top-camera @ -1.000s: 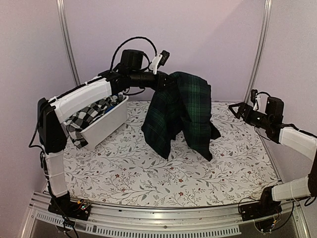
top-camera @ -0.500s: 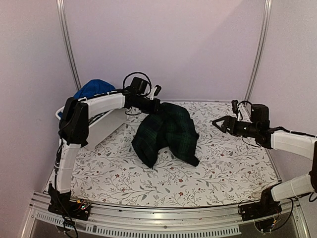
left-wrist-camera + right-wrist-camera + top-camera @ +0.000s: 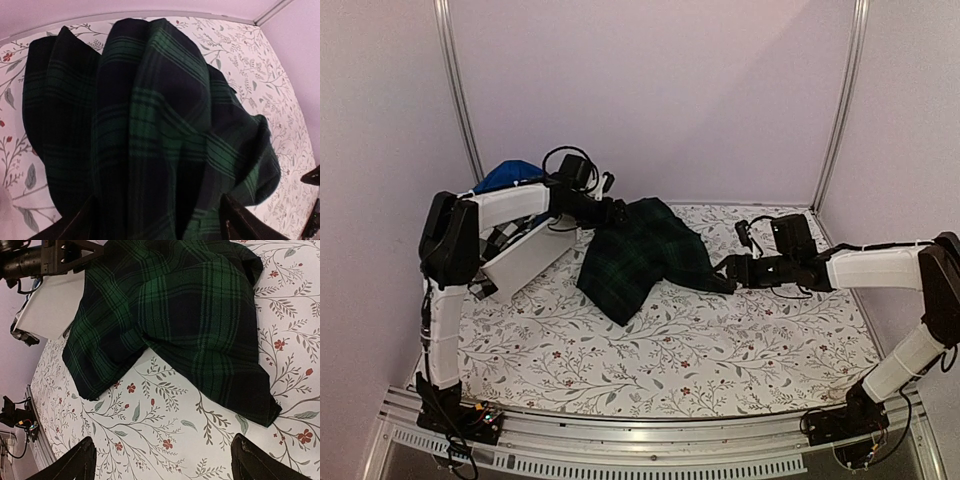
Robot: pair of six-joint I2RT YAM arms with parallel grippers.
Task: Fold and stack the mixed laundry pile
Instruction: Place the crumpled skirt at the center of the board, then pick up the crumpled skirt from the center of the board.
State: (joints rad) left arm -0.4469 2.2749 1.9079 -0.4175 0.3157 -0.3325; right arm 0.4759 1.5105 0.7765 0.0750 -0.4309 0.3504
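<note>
Down from mid-air a second ago onto the table (image 3: 670,360): dark green-navy tartan garment (image 3: 640,255), then hanging tall from the left gripper (image 3: 616,212), now slumped in a crumpled heap. Also swung in from the 3 o'clock edge toward the middle: right gripper (image 3: 726,270).

Lies just past the table's centre toward 12 o'clock, folds bunched, one flap trailing toward 7 o'clock, another tapering toward 3 o'clock.

Left gripper at the heap's 11 o'clock edge. Fingers (image 3: 82,222) spread wide in the wrist view, cloth lying loose between them, nothing pinched.

Right gripper low at the heap's 3 o'clock tip. Fingers (image 3: 82,460) likewise splayed, only flowered table between them, the tartan hem just ahead. Touching or not, cannot tell.

White tub (image 3: 525,262) at 9 to 10 o'clock, just beside the tartan's edge. Bright blue garment (image 3: 505,177) heaped at the tub's 12 o'clock end, partly behind the left arm.
</note>
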